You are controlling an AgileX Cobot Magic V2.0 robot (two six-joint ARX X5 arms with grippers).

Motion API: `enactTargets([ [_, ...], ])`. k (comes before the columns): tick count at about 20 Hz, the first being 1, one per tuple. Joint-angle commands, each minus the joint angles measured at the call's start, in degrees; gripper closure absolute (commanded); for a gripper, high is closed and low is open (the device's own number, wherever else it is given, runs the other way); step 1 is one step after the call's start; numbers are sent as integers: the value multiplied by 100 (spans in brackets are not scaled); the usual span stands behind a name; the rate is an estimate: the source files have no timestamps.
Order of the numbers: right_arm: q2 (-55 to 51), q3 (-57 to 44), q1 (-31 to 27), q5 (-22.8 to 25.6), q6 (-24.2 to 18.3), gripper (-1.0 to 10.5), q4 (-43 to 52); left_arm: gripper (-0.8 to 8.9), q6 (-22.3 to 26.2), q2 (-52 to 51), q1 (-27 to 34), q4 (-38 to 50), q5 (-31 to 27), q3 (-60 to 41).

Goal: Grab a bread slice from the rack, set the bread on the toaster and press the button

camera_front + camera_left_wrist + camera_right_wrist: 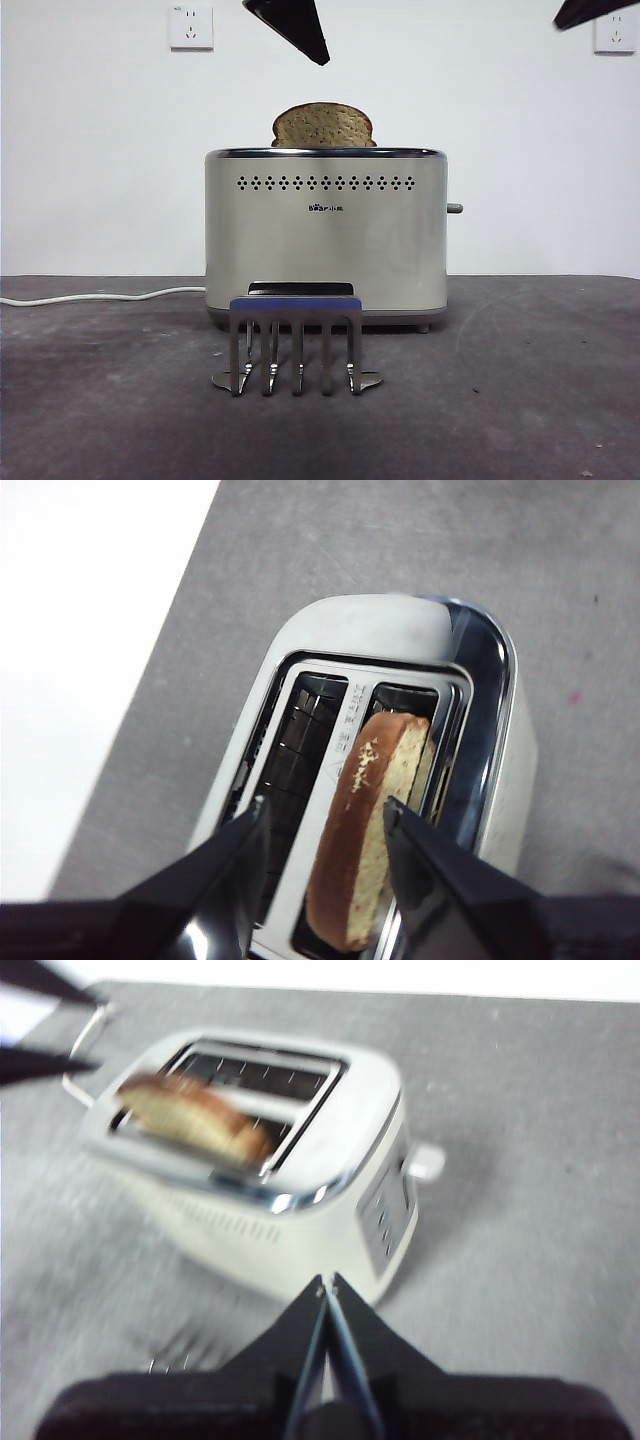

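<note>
The slice of bread (322, 125) stands upright in one slot of the cream toaster (325, 240), its domed top sticking out above the chrome rim. My left gripper (318, 55) hangs just above it, open. In the left wrist view, the left gripper (322, 815) has a jaw on either side of the bread (372, 820) without touching it. My right gripper (326, 1285) is shut and holds nothing; it hovers off the toaster's (300, 1230) end, near the lever knob (425, 1160). The silver rack (295, 335) with its blue bar stands in front of the toaster.
A white power cord (100, 296) runs along the table to the left of the toaster. The lever knob (455, 208) juts from the toaster's right end. Two wall sockets (191, 27) sit on the white wall behind. The right arm shows as a black tip (590, 10) at the top right corner.
</note>
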Motion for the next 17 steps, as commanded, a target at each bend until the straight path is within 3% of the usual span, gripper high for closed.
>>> enactTargets([
  [1,396,2,15,-352,350,958,446,619,-1084,-199,2,-52,9,-7],
  [7,1703,20,-39,-1180,1661,959,2356,620,-2839,-1147,-20,-629,492,-7],
  [11,2549,210,-76,-1314,2210,959,3075,621,-2988,-1731,-20,-859,957,-7],
  [17,3423,758,-74,-1320,2221,959,3093,621,-3040,-2245,-52,-1025,957,-7],
])
